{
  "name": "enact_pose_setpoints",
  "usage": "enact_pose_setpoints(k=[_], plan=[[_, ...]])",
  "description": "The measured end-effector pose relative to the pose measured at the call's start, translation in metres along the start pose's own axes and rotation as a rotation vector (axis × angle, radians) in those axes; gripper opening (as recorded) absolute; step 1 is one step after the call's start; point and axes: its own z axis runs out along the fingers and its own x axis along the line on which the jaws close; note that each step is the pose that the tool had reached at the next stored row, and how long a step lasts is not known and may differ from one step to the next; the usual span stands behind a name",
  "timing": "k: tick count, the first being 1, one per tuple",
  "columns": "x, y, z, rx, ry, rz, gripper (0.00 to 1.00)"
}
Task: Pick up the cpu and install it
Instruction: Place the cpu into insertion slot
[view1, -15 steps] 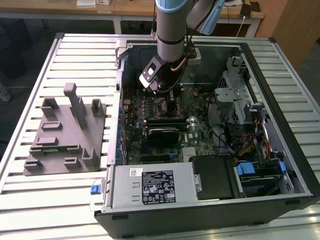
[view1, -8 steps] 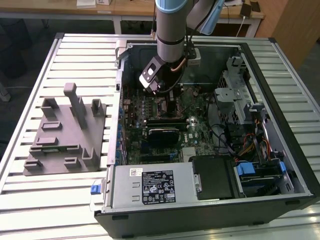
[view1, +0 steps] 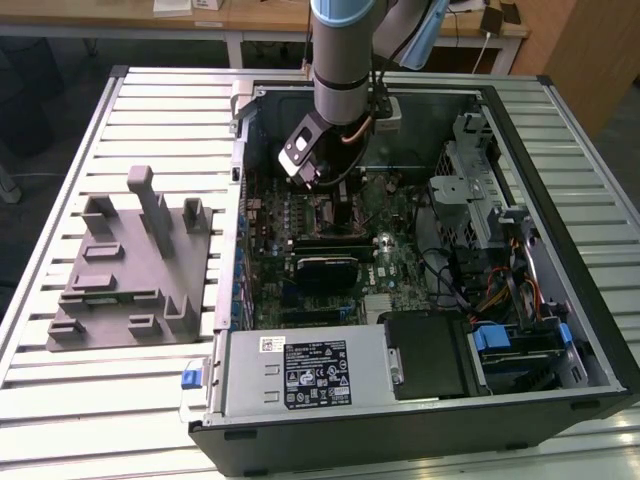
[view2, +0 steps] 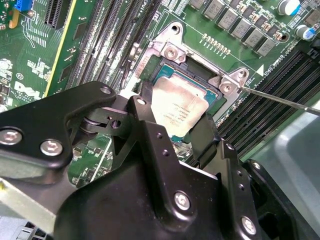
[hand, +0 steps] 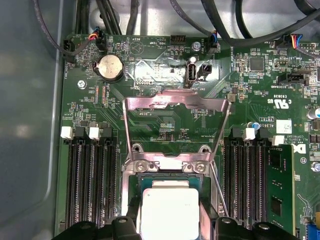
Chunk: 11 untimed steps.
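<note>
**Black end effector (view2: 171, 116) clenched on the silver cpu (view2: 180, 107) at the open socket**

Black bolted metal, the body of the end effector, crowds the second wrist view. Its two fingers (view2: 140, 112) press opposite edges of the flat, square cpu with its pale silver metal top. The chip lies over the black motherboard socket (view2: 172, 52) with its bright metal frame; whether it is fully seated I cannot tell. In the first wrist view the socket's silver load plate (hand: 175, 105) stands swung open beyond the cpu (hand: 170, 210). Rows of black memory slots (hand: 90, 185) flank the socket on both sides.

At the exterior view's left, a grey plastic fixture block (view1: 130, 265) lies on the pale slatted metal counter (view1: 60, 400), just beside the open black computer case (view1: 400, 440). In the middle, the grey-and-blue robot arm (view1: 340, 50) hangs down into the case over the green motherboard (view1: 400, 260). Toward the exterior view's right sit a metal drive cage (view1: 470, 180) and bundled coloured cables (view1: 500, 295).
</note>
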Motion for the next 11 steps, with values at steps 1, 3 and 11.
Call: enact_pose_setpoints(k=[1, 3, 11], plan=[[0.0000, 0.0000, 0.0000, 0.0000, 0.0001, 0.000, 0.54], [0.0000, 0.0000, 0.0001, -0.0002, 0.0002, 0.000, 0.54], [0.0000, 0.0004, -0.0055, -0.0002, 0.0003, 0.000, 0.61]])
